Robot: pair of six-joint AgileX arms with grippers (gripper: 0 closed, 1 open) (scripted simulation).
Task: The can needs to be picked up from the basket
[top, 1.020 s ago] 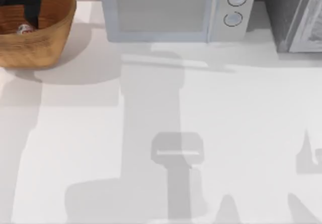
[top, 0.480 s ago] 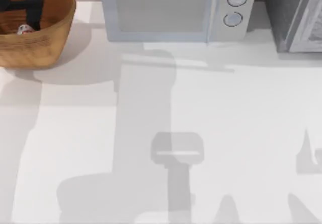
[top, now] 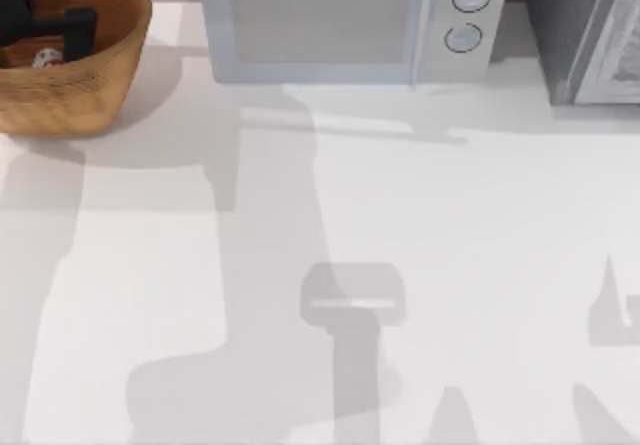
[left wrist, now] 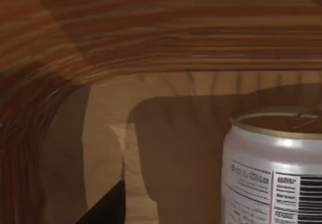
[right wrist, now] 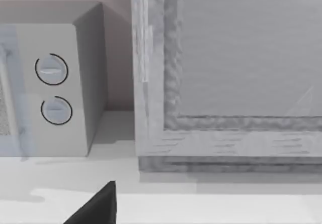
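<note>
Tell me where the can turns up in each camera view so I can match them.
Top view: the can is a small pale spot inside the basket, far left corner, beside the left gripper.
Left wrist view: can close up, upright.
Right wrist view: not there.
Shared landmark: basket's woven wall.

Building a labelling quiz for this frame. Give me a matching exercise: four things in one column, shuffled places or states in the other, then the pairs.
Things:
1. can
2. basket
3. microwave
4. left end effector

Places or states:
A. at the table's far edge, middle of the top view, two round dials on its front
B. standing upright on the basket floor
C. down inside the basket, beside the can
D. at the table's far left corner in the top view

Pairs: 1-B, 2-D, 3-A, 4-C
</note>
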